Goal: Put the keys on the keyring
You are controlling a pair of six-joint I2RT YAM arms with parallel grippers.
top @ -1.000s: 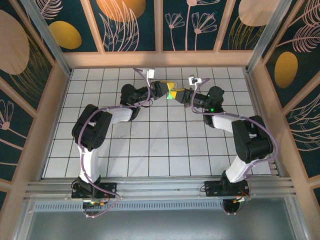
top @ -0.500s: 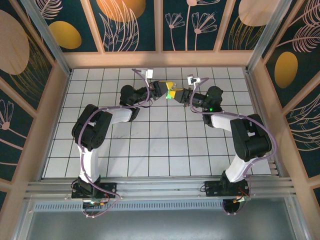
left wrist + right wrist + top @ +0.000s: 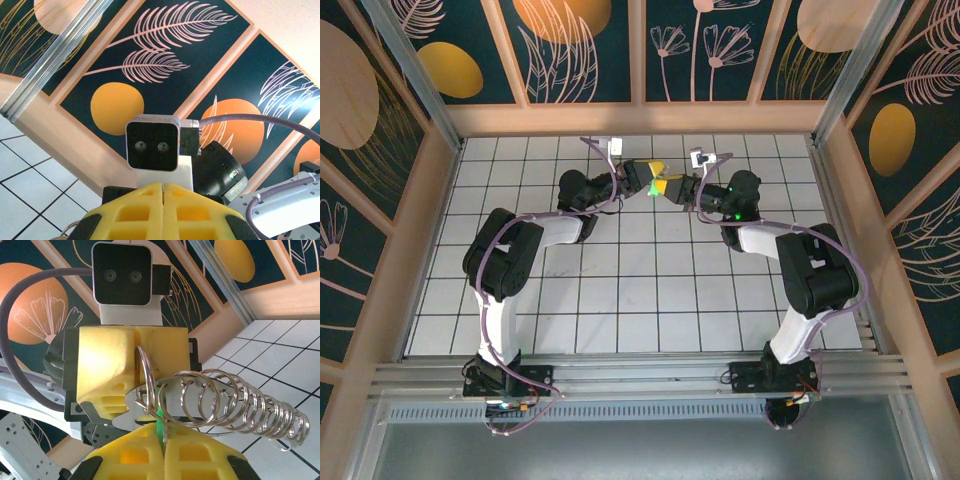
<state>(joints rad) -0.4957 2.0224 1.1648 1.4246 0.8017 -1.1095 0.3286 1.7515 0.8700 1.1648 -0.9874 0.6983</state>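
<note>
My two grippers meet tip to tip above the far middle of the tiled floor. The left gripper [image 3: 653,174] [image 3: 136,340] is shut on one ring of the keyring [image 3: 225,400], a flat grey metal oval strung with several wire rings that juts out to the right. The right gripper [image 3: 671,188] [image 3: 162,432] is shut on the key [image 3: 159,421], of which a thin green strip of the head shows between its yellow fingers, right under the keyring's near end. In the left wrist view the left gripper [image 3: 163,187] has its fingers pressed together, facing the right wrist camera [image 3: 152,147].
The white tiled floor [image 3: 650,290] spreads below both arms. The wooden back ledge [image 3: 640,118] with patterned panels lies just behind the grippers. Wooden side walls [image 3: 415,230] close in left and right.
Both grippers have barely moved, staying tip to tip. Their grips have not changed.
</note>
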